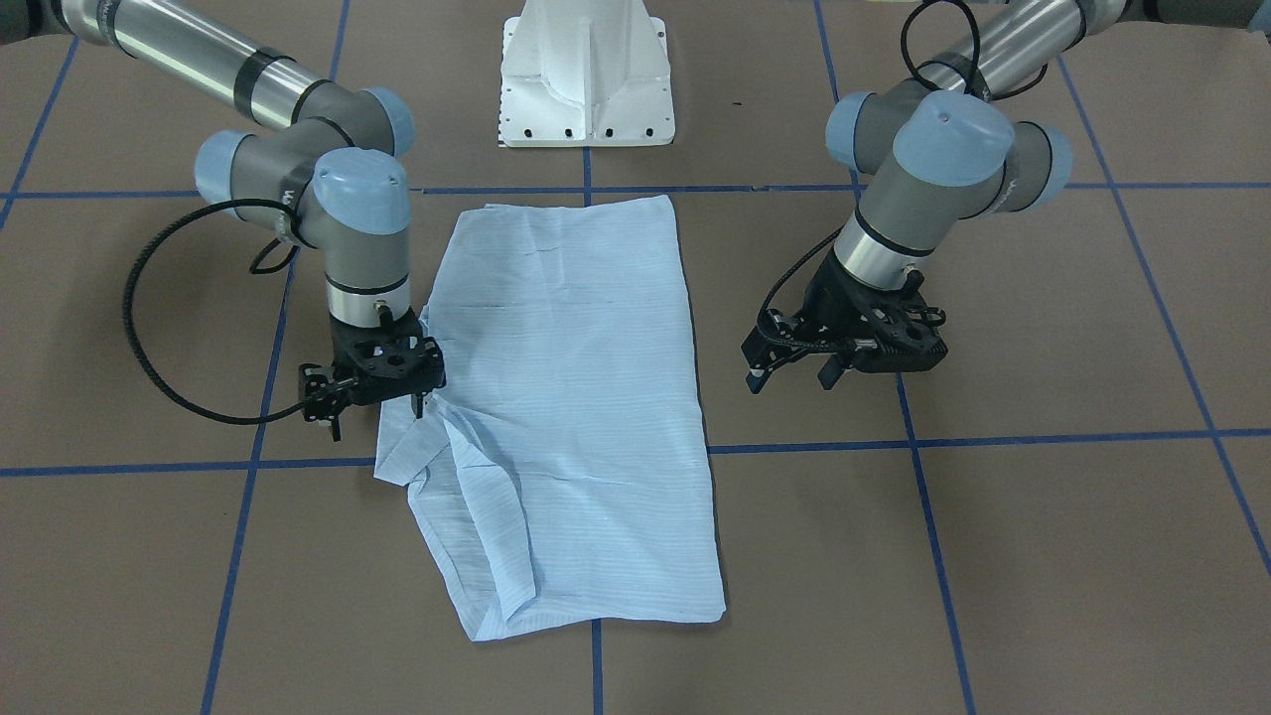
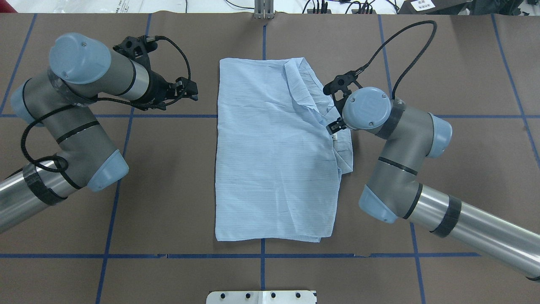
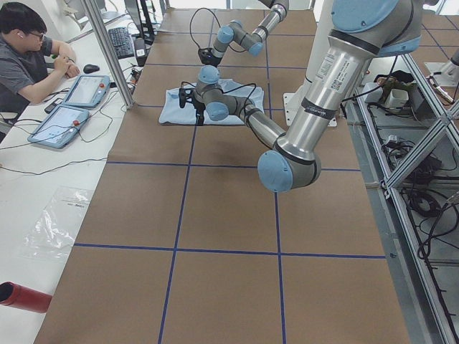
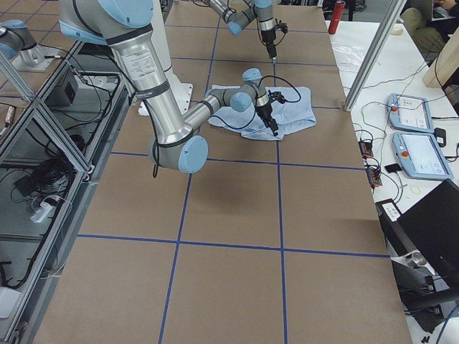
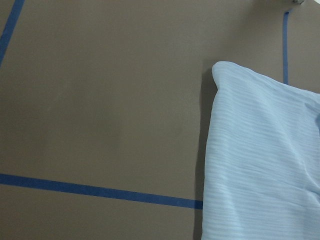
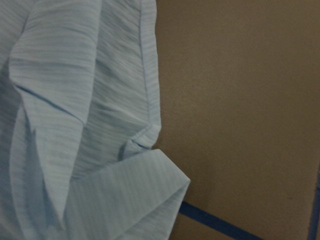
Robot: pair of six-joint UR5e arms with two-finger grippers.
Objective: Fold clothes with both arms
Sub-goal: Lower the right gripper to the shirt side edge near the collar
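looks about halfway done. shows the light-blue shirt [image 1: 576, 397] flat in the middle of the bench [image 1: 993, 546], already narrowed to a long rectangle, smooth along the robot's left edge, rumpled with a loose flap on the right. has the right hand [image 1: 377, 417] spread at that flap, the left hand [image 1: 791, 379] spread too, apart from the cloth. calls yet for tidying and cross folds.

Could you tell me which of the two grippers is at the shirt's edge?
The right gripper: it is at the rumpled edge of the shirt, while the left gripper hangs over the bare table, apart from the cloth.
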